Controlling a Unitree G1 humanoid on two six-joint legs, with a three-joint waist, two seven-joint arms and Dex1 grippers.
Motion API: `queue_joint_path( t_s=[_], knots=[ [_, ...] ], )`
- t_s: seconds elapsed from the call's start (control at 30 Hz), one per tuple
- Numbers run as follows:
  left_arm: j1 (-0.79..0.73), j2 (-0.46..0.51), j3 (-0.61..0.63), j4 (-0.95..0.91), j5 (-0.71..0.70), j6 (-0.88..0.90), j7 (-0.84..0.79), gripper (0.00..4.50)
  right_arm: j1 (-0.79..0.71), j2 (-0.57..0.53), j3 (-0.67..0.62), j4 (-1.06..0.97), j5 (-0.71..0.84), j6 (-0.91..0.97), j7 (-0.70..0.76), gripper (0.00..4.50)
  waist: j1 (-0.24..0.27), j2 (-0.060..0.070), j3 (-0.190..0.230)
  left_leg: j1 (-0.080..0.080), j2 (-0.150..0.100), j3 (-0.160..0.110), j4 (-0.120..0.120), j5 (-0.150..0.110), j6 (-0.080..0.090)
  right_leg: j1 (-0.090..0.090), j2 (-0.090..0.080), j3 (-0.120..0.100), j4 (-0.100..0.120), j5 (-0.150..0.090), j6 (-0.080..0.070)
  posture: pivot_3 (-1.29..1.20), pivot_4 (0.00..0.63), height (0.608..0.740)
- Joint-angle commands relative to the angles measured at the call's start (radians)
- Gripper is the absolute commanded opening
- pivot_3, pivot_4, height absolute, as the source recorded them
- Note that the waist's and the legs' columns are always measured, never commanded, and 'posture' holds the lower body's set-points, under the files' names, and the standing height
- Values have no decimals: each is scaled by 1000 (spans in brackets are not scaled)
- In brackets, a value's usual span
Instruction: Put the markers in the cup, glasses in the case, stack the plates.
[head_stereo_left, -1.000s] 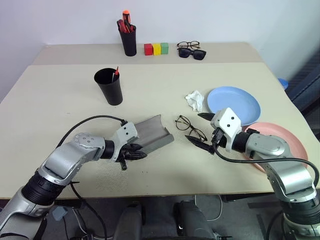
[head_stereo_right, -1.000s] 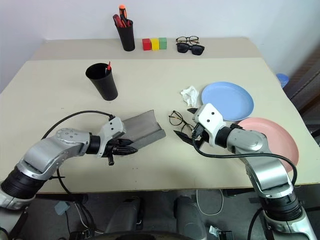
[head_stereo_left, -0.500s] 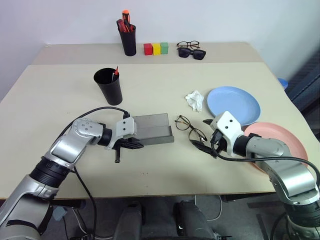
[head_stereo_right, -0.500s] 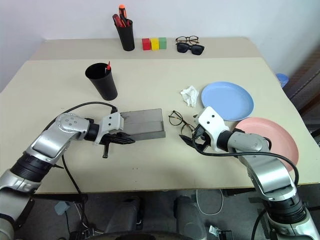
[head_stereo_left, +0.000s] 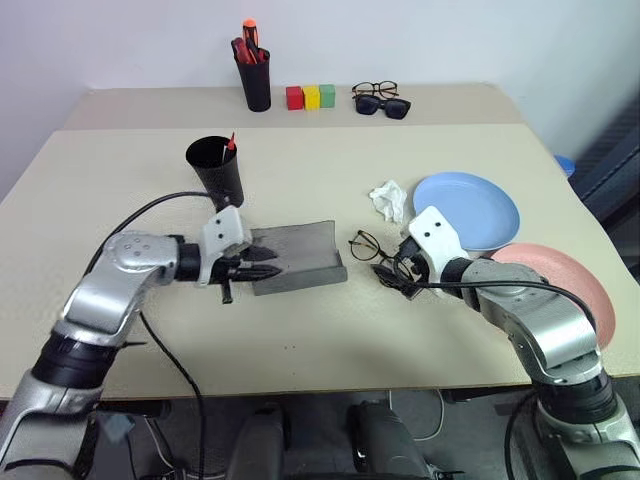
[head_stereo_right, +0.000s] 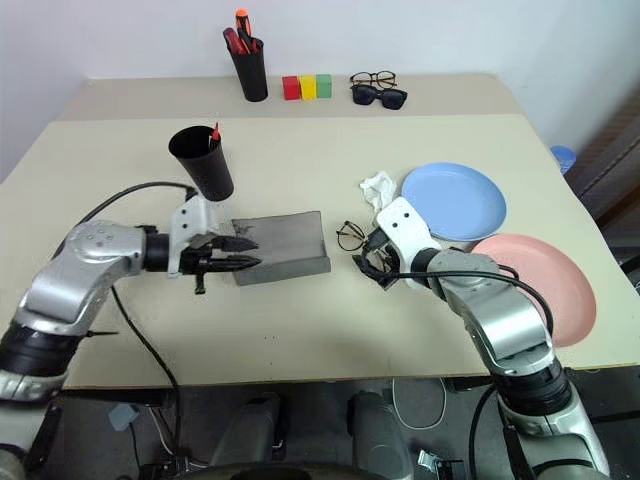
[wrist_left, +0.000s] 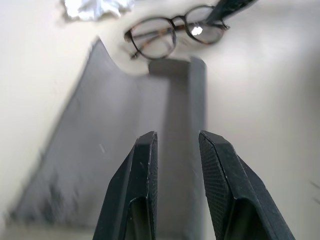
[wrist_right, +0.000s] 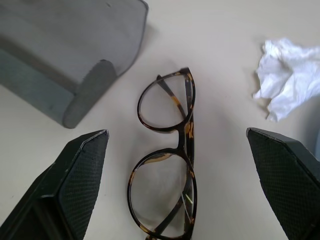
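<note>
The left gripper (wrist_left: 175, 165) hangs over the near end of the grey spectacle case (head_stereo_left: 298, 256), fingers a narrow gap apart, gripping nothing. The right gripper (wrist_right: 180, 165) is spread wide, its fingers either side of the wire-frame glasses (wrist_right: 167, 165) lying flat on the table (head_stereo_left: 420, 170) just beside the case. A crumpled tissue (head_stereo_left: 389, 199) lies near.

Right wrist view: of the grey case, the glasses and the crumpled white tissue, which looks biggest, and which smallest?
Largest to smallest as they look there:
1. Grey case, though cut off by the picture's edge.
2. Glasses.
3. Crumpled white tissue.
The glasses lie nearest the camera, so their lead over the tissue may be partly nearness.
</note>
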Motion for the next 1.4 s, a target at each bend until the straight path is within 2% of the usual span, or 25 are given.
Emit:
queue_joint_path(
  t_s=[0.03,0.47,0.6,0.63,0.67,0.8,1.1,1.3,1.4],
  knots=[
    [32,19,71,-55,-24,11,29,1253,-41,17,3,4,-10,25,-26,4500,5,0,0,0,0,0,0,0,0,0,0,0,0,0,0,0,150,740],
    [147,5,112,-98,-24,-11,103,1253,-79,46,41,120,-47,2,-57,4500,1,0,0,0,0,0,0,0,1,0,0,0,0,0,0,0,150,740],
    [165,7,106,-106,-23,-29,105,1335,-90,59,47,138,-55,0,-58,3326,0,0,0,0,0,0,0,0,1,0,0,0,0,0,0,0,150,740],
    [167,6,106,-110,-26,-28,106,1335,-90,58,50,140,-58,-1,-58,2683,0,0,0,0,0,0,0,0,1,0,0,0,0,0,0,0,150,740],
    [168,5,106,-116,-30,-26,108,1335,-91,59,52,141,-59,0,-58,2286,0,0,0,0,0,0,0,0,1,0,0,0,0,0,0,0,150,740],
    [166,0,107,-153,-50,1,120,1335,-92,58,54,142,-61,5,-59,172,2,0,0,0,0,0,0,0,1,0,0,0,0,0,0,0,150,740],
    [177,-2,141,-197,-87,31,159,1335,-129,12,86,119,-98,-58,-36,75,0,0,0,0,0,0,0,0,1,0,0,0,0,0,0,0,150,740],
    [287,26,283,-104,-80,5,182,1335,-272,-31,188,89,-124,-333,137,75,-20,3,2,0,0,0,-1,0,1,-1,1,0,0,0,0,0,150,740],
    [341,27,336,-72,-82,-9,185,1335,-352,23,250,160,-128,-451,218,75,-26,2,1,0,1,0,-3,0,1,-1,0,0,0,0,0,0,150,740]
  ],
)
